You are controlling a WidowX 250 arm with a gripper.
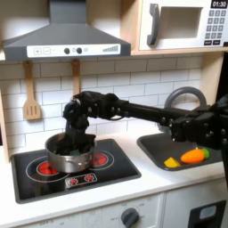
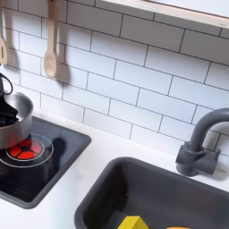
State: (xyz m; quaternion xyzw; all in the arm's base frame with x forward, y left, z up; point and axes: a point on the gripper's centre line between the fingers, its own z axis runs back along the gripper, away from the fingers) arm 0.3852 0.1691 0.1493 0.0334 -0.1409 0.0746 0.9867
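Reading "01:30", microwave display (image 1: 219, 4)

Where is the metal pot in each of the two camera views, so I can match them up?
First exterior view: the metal pot stands left of centre on the black stovetop, with the gripper reaching into it.
Second exterior view: the metal pot sits at the left edge, partly cut off, on the stovetop.
Shared landmark: the grey faucet arching over the sink.

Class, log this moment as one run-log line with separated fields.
arm: reaching over stove | gripper: inside silver pot, state unclear | pot: between the burners | sink: orange and yellow items
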